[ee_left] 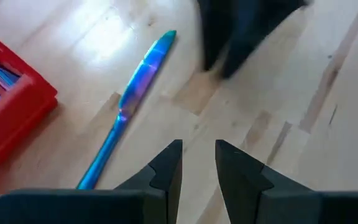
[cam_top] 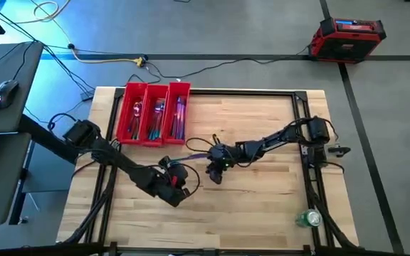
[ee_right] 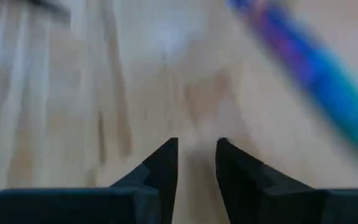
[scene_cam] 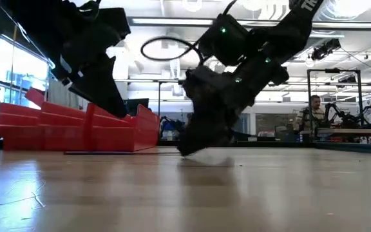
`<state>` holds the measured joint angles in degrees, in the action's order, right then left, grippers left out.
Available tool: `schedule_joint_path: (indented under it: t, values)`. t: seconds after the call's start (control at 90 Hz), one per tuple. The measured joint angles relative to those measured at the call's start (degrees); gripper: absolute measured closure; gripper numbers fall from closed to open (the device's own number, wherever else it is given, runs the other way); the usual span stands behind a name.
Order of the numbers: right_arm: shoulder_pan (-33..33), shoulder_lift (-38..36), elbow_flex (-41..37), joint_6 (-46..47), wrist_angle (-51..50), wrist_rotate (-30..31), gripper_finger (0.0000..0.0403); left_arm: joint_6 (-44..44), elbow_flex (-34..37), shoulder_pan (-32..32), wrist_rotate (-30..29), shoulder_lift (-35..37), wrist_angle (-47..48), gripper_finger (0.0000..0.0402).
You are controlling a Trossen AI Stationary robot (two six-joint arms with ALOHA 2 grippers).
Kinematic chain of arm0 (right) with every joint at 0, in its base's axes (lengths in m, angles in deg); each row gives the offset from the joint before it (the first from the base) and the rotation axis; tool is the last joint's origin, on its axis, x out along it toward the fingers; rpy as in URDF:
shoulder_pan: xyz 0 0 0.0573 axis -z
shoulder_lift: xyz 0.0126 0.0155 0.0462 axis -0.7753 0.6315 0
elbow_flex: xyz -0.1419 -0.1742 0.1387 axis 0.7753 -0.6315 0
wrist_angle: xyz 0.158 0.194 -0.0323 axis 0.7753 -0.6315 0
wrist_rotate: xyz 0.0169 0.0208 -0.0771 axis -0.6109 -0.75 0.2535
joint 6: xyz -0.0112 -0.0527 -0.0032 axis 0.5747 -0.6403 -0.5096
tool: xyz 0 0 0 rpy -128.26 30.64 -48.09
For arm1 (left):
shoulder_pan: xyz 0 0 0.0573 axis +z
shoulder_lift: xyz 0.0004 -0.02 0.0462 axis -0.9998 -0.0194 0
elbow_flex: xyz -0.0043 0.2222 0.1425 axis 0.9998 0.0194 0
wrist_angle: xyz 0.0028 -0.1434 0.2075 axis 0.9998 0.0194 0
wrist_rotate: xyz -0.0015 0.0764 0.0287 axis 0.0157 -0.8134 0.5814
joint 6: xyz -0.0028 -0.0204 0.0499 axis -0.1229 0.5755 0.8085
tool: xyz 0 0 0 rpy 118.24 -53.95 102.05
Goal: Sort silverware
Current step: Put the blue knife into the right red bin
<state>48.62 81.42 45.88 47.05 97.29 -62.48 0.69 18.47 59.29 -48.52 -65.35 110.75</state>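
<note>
One iridescent knife (ee_left: 135, 93) lies flat on the worktop (cam_top: 262, 199) at frame centre, between the two hands. Left hand (ee_left: 197, 163) and right hand (ee_right: 196, 160) both hover released, grasping nothing. One red tray (cam_top: 152, 114) sits upper left.

Our two arms are dark, almost black, made of chunky blocks joined together. Thin black cables loop along them. Our left hand (ee_left: 197, 165) has two flat dark fingers (ee_left: 166, 171) with pointed, stepped tips. Our right hand (ee_right: 196, 163) looks the same. A small green light glows on one arm.
</note>
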Motion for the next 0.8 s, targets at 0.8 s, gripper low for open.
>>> schedule_joint_path:
  t: [0.8]
  values:
    - [-0.1,5.1,0.2,-1.7,5.9,18.7,0.0402,3.0,0.0,-2.4,-7.0,0.0,-0.4,0.0326]
